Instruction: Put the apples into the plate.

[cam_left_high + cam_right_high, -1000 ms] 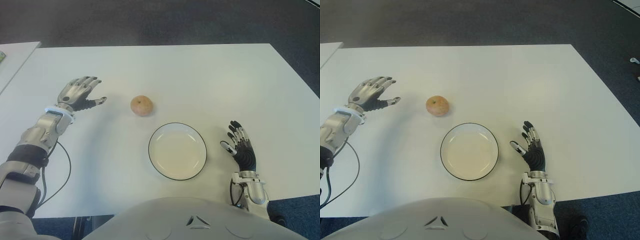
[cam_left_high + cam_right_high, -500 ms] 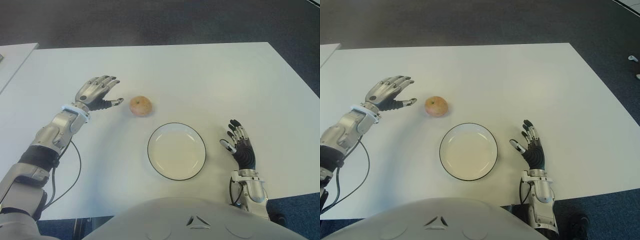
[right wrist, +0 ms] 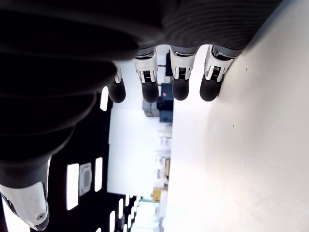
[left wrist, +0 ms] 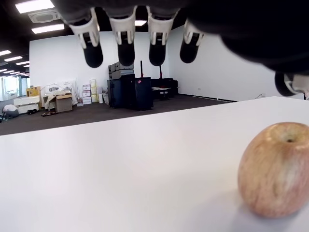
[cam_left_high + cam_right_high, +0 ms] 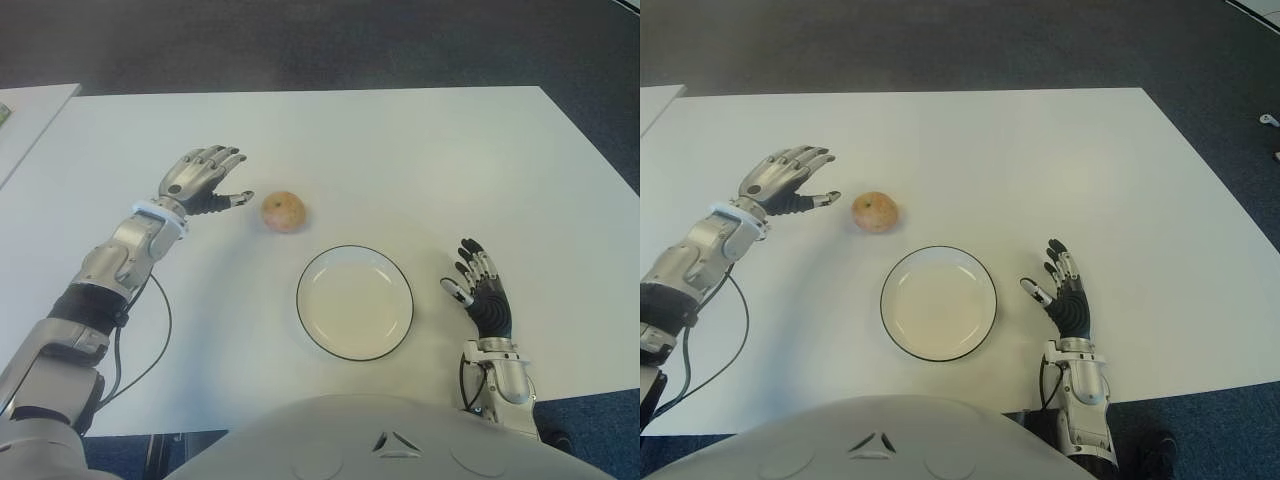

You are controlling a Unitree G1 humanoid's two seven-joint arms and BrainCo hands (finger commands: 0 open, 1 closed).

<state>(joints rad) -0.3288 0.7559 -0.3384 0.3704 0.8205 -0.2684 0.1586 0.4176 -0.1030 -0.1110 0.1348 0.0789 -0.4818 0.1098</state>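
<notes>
Apple [image 5: 284,211] was seen on the white tabletop [image 5: 420,160], just beyond the plate [image 5: 354,302] and apart from it. Left robot hand [image 5: 203,179] was held just left of the apple, fingers spread and nothing grasped. Right robot hand [image 5: 483,296] was seen to the plate's right, fingers extended and empty.

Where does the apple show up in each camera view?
Left eye view: apple just up-left of the plate.
Right eye view: same apple, beside the open left robot hand.
Left wrist view: apple low at the edge.
Right wrist view: not in it.
Shared landmark: the white table.
</notes>
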